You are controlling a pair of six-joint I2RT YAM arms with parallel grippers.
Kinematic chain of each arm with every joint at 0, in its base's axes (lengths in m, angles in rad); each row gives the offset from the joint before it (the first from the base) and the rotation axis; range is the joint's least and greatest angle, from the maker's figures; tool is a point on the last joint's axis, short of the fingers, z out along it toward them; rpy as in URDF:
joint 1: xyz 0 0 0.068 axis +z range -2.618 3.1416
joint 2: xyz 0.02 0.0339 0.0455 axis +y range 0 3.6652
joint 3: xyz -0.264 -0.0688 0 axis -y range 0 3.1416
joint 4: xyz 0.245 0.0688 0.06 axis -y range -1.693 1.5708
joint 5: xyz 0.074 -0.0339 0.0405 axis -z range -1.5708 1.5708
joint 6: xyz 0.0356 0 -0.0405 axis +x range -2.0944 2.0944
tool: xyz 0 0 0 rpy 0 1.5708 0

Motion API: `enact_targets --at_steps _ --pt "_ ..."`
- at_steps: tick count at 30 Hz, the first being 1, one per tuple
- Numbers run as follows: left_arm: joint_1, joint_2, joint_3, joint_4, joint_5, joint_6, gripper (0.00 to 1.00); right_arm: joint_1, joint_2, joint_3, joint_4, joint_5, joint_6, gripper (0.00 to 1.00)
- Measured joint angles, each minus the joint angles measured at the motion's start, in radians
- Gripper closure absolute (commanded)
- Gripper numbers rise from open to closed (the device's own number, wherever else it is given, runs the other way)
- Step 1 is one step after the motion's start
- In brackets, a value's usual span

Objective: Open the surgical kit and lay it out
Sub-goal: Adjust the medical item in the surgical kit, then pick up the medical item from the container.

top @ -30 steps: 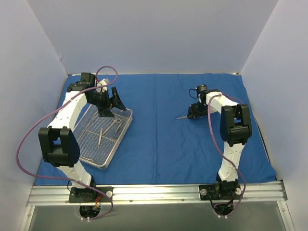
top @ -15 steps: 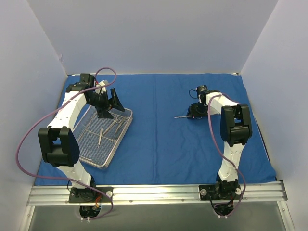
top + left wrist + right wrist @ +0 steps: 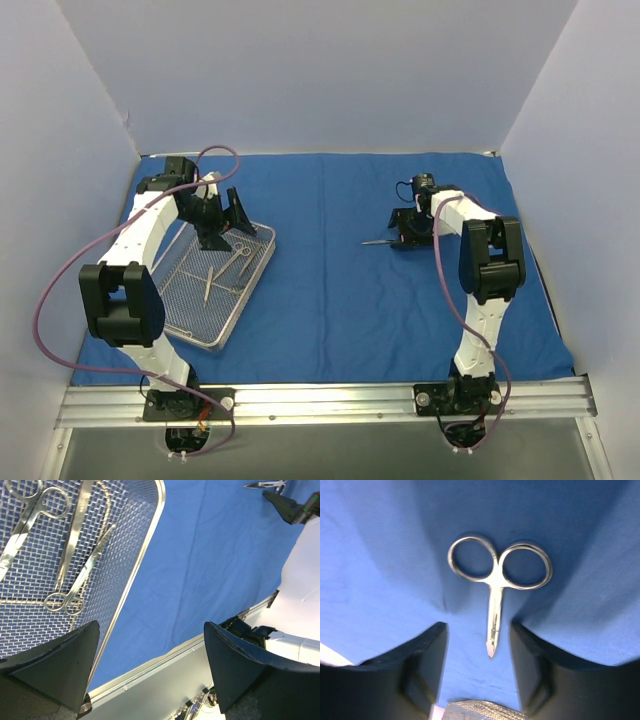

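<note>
While shiny ring-handled scissors (image 3: pixel 495 595) lie flat, right hand (image 3: pixel 479 630) parted, left hand (image 3: pixel 151 626) wide.

White arms (image 3: pixel 150 222), black joints (image 3: pixel 122 300), purple cables (image 3: pixel 38 325), possibly black bases (image 3: pixel 180 405)

You will find nothing to read here: no lettering, number, brand or sign shows on the blue cloth (image 3: pixel 330 290), the wire-mesh tray (image 3: pixel 125 530), the scissors (image 3: pixel 495 580), the left arm (image 3: pixel 150 225) or the right arm (image 3: pixel 488 260).

Pale, evenly lit walls (image 3: pixel 300 70) stand on three sides; an aluminium rail (image 3: pixel 330 398) crosses the near edge.
</note>
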Motion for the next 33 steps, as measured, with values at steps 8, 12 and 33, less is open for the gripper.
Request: enact_targets --at_steps 8,12,33 --pt "0.002 0.007 -0.006 -0.038 -0.099 -0.043 0.01 0.023 -0.018 0.12 -0.061 0.006 -0.271 0.37" --pt "0.001 0.036 -0.006 -0.06 -0.157 -0.054 0.34 0.053 -0.038 0.225 -0.066 -0.058 -0.605 0.37" --pt "-0.166 0.325 0.245 -0.162 -0.598 0.323 0.5 0.011 -0.433 -0.138 0.019 -0.31 -1.053 0.37"
